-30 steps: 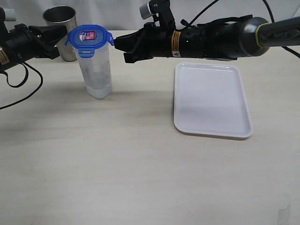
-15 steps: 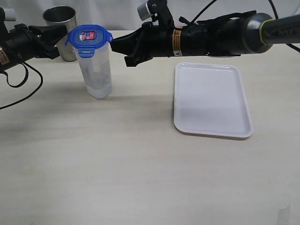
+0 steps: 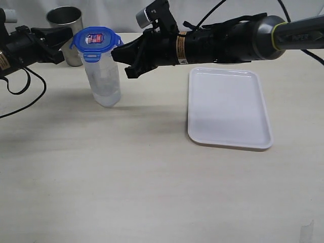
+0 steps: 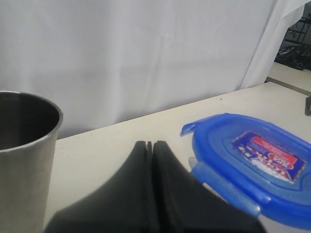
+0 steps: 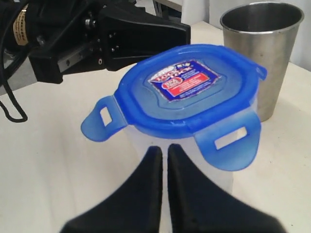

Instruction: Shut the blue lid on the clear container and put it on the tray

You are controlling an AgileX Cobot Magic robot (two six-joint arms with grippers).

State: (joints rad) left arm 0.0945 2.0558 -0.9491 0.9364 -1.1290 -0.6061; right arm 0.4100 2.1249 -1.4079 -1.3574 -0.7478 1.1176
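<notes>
A pale counter (image 3: 152,177) seen from the front, with two black robot arms reaching in from either side. The clear container (image 3: 104,83) stands upright on the counter, far and to the left, and the blue lid (image 3: 96,39) sits on top of it, red-and-white label facing up. In the right wrist view, two of the lid's snap flaps stick outward rather than lying folded against the container wall. The left end effector (image 3: 67,36) is level with the lid and just to its left, jaws pressed flat together with nothing between them. Just behind it, at the far left, stands a grey metal cup (image 3: 66,23). The right end effector (image 3: 116,52) reaches across from the right, its tip just beside the container's upper part below the lid, jaws likewise closed tight with nothing in their grip; whether it touches the container cannot be told. The white tray (image 3: 228,109) lies flat on the right side of the counter, well apart from the container.
</notes>
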